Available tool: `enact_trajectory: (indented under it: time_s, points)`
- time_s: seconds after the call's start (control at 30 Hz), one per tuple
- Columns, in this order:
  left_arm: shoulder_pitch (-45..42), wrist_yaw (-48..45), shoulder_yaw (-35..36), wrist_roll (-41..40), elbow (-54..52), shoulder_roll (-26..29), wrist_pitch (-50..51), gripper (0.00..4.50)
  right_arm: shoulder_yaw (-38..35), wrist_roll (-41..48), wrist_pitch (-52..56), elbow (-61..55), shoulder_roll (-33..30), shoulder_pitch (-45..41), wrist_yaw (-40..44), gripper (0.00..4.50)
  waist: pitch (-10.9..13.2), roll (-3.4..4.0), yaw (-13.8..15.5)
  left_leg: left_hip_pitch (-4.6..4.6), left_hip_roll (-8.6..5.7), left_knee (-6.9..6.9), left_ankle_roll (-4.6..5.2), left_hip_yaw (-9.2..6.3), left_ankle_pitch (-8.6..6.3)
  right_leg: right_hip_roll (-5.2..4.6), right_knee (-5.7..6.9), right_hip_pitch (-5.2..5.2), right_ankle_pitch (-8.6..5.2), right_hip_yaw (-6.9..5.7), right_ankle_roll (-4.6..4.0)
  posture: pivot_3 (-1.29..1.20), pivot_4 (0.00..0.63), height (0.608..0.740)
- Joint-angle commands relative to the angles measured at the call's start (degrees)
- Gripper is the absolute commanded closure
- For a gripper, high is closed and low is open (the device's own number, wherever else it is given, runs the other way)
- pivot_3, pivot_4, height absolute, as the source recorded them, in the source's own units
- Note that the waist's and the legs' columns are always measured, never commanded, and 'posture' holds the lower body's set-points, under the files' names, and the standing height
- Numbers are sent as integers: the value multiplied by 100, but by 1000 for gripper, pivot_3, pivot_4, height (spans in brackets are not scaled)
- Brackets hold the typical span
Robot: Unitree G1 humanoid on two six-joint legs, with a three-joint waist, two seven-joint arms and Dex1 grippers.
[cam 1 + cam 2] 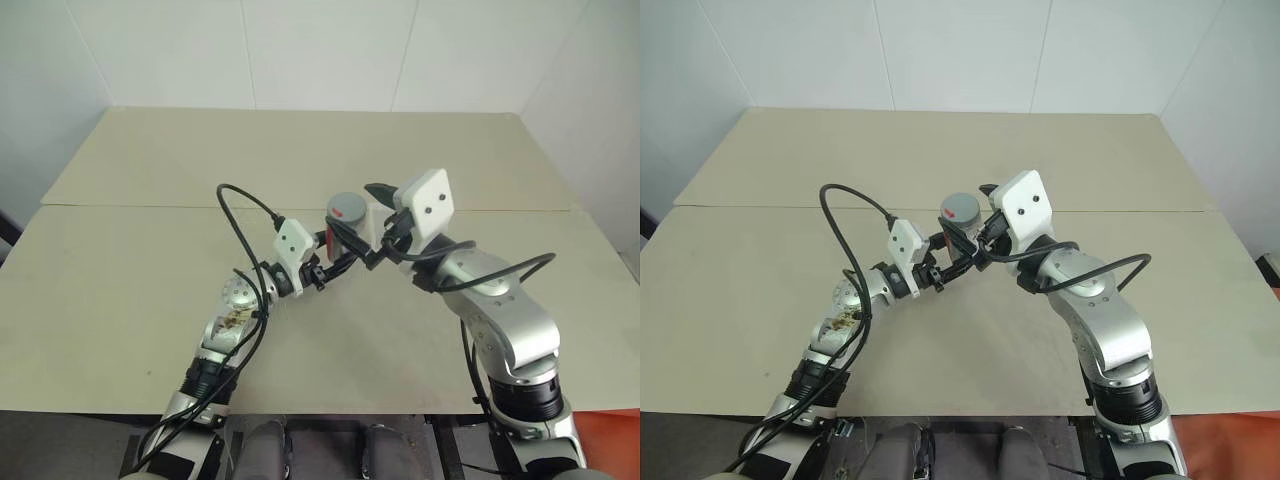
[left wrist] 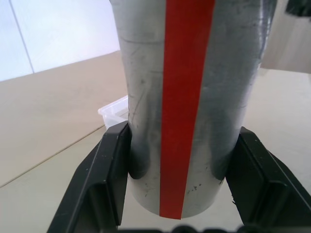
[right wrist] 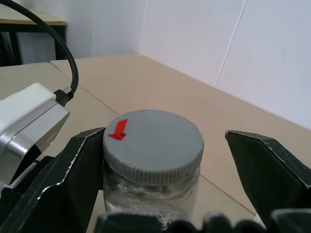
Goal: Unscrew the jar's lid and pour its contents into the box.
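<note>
Jar (image 1: pixel 343 232) held upright above the desk (image 1: pixel 120 280), at centre frame in the head views. Body is clear, scuffed, with a red stripe (image 2: pixel 184 111) running lengthwise down its side. Lid (image 3: pixel 153 137) is grey, flat-topped, ribbed round the rim, still on; a small red arrow mark (image 3: pixel 118 130) sits near its edge.

Left gripper (image 1: pixel 322 270) is clamped on the jar's lower body, one black finger (image 2: pixel 104 182) pressed to each side. Right gripper (image 3: pixel 167 165) is parted around the lid: one finger touches the rim, the other stands clear with a gap.

Box (image 2: pixel 114 109), clear plastic, rests on the desk behind the jar in the left wrist view, mostly hidden by it.

Desk is pale beige, with a seam across mid frame. Far edge meets white wall at upper frame; left and right edges taper inward. Broad bare surface on all sides of the arms.
</note>
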Motion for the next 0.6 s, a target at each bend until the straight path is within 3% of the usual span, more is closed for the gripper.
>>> enact_trajectory:
  time_s: [0.03, 0.47, 0.6]
  points:
    - [19, -51, 40, -123, -311, -28, -160, 2007, -87, 38, -225, -132, -17, -76, 87, 574, 0, 0, -1, 0, 0, 0, 0, 0, 0, 0, 0, -1, 0, 0, 0, 0, 150, 740]
    - [33, -85, 6, -98, -266, 24, -178, 2007, -57, -70, -301, -102, -12, -65, 130, 574, 0, 0, 0, 0, 0, 0, 0, 0, 0, 0, 0, -2, 0, 2, 0, 0, 150, 740]
    - [21, -100, 3, -85, -223, 43, -190, 2007, -68, -69, -313, -92, 2, -64, 130, 1453, 0, 0, -1, 0, 0, 0, 0, 1, 0, 0, 0, -3, 0, 2, 0, 0, 150, 740]
